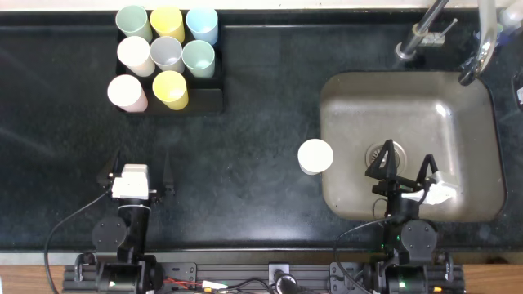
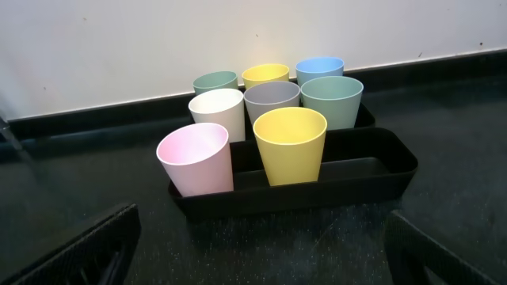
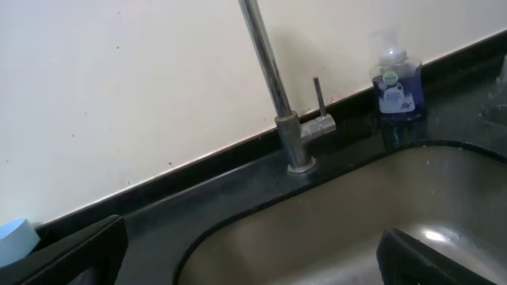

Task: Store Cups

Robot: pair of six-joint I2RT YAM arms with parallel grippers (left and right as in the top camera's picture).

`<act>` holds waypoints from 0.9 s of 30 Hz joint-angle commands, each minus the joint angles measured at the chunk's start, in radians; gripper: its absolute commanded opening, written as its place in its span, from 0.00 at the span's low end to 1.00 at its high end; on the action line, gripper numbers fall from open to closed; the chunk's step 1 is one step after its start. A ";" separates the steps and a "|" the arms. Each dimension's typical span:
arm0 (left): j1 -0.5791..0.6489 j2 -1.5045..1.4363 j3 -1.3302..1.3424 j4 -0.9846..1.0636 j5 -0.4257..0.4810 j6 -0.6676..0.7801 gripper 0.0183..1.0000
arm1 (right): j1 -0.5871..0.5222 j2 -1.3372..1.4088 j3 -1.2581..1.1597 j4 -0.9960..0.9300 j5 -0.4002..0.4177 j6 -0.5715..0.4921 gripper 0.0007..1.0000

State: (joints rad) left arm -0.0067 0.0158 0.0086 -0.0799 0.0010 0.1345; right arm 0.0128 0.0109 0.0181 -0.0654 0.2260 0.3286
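A black tray point(image 1: 206, 100) at the back left of the counter holds several pastel cups, with a pink cup point(image 1: 127, 92) and a yellow cup point(image 1: 170, 89) in its front row. The compartment to the right of the yellow cup is bare. A lone white cup point(image 1: 315, 156) stands on the counter just left of the sink point(image 1: 343, 90). My left gripper point(image 1: 140, 161) is open, high over the counter, well in front of the tray point(image 2: 380, 158) and facing its pink cup point(image 2: 196, 158) and yellow cup point(image 2: 290, 145). My right gripper point(image 1: 405, 162) is open over the sink basin.
A steel faucet point(image 3: 273, 87) rises behind the sink, and a blue soap bottle point(image 3: 396, 83) stands by the wall. Dark counter stretches between the tray and the sink.
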 commanded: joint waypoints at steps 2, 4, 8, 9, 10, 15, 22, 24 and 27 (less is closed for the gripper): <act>0.001 -0.013 0.000 -0.004 0.021 0.015 1.00 | 0.002 -0.005 -0.012 0.002 -0.068 -0.002 1.00; 0.001 -0.013 0.000 -0.004 0.021 0.015 1.00 | 0.002 -0.005 -0.007 0.003 -0.098 -0.003 1.00; 0.001 -0.013 0.000 -0.004 0.021 0.015 1.00 | 0.002 0.003 0.099 -0.046 -0.109 -0.003 1.00; 0.001 -0.013 0.000 -0.004 0.021 0.015 1.00 | 0.002 0.019 0.151 -0.092 -0.109 -0.003 1.00; 0.001 -0.013 0.000 -0.004 0.021 0.015 1.00 | 0.002 0.046 0.212 -0.150 -0.109 -0.003 1.00; 0.001 -0.013 0.000 -0.004 0.021 0.015 1.00 | 0.013 0.362 0.593 -0.489 -0.101 -0.015 1.00; 0.001 -0.013 0.000 -0.004 0.021 0.015 1.00 | 0.248 0.961 1.171 -0.929 -0.042 -0.328 1.00; 0.001 -0.013 0.000 -0.004 0.021 0.015 1.00 | 0.306 1.106 1.294 -1.083 -0.021 -0.387 1.00; 0.001 -0.013 0.000 -0.004 0.021 0.015 1.00 | 0.370 1.280 1.402 -1.282 0.014 -0.465 1.00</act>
State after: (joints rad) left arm -0.0067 0.0128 0.0086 -0.0792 0.0120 0.1349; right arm 0.3363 1.1866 1.3479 -1.2724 0.1886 0.0032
